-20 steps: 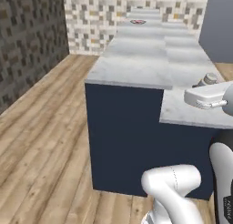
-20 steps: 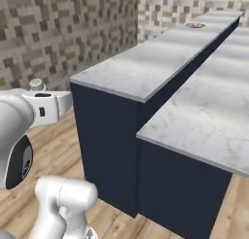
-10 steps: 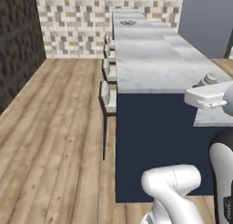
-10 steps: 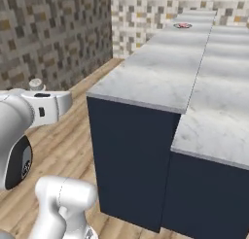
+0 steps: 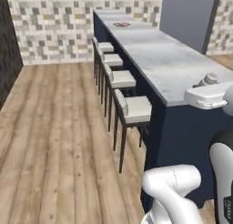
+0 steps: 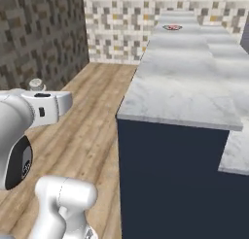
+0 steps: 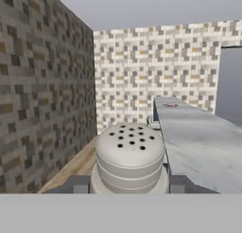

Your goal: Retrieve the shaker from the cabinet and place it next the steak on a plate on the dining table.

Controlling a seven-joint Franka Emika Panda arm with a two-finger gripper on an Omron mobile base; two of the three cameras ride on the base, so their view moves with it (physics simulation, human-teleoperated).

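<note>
**Ana:** Marble runs away from us along the dining table, with mosaic tile on the far wall and a row of stools tucked along its navy base. Where is the target?

**Ben:** Far end, toward twelve o'clock. The plate sits on the marble with the steak on it, a small red patch, too distant to say much more. In the hand view it is a speck at about three o'clock.

**Ana:** And the shaker?

**Ben:** In the hand. The shaker stands upright right before the hand camera, perforated cap up, with the gripper closed around its base as far as I can judge; the dark tips show on either side at the bottom edge. Its cap also peeks above the wrist in the left base view.

**Ana:** So this is the carrying leg.

**Ben:** I'd say so. The plate is well apart from us, so the base has to travel along the table before any placing. I'd keep the wrist level so the shaker stays upright, hold it above the marble edge, and only reach out once the plate is near.

**Ana:** Arm pose?

**Ben:** Folded close to the base, forearm roughly level, hand pointing along the table toward the far wall, at about tabletop height.
</note>
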